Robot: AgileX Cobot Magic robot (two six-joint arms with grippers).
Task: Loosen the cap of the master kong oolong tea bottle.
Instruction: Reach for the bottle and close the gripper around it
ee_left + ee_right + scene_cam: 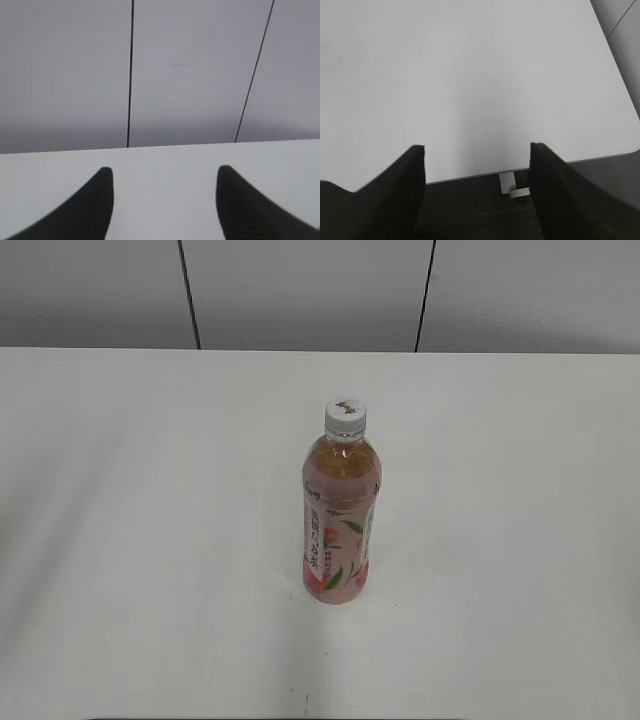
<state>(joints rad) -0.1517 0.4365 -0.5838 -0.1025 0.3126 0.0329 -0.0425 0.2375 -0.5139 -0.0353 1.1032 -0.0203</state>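
Item: master kong oolong tea bottle (340, 515) | upright, table (130, 490) centre | cap (345, 418) seated at 12 o'clock | left tool (165, 195) spread, empty | right tool (477, 175) spread, empty | risk: unbraced bottle may topple or spin under cap twist.

White tabletop (150, 540) filling most of the exterior view, matte and faintly shadowed toward the left. Behind it, pale grey wall panels (300, 290) split by two thin dark seams. Same tabletop (165, 160) and panelled wall (190, 75) seen from the left wrist, two dark seams running up, the right one slanted. From the right wrist, tabletop (470, 75) again, near edge showing over a dark surface (470, 210) below, with a small pale bracket or tab (512, 186) just under that edge. Rounded corner at the right.
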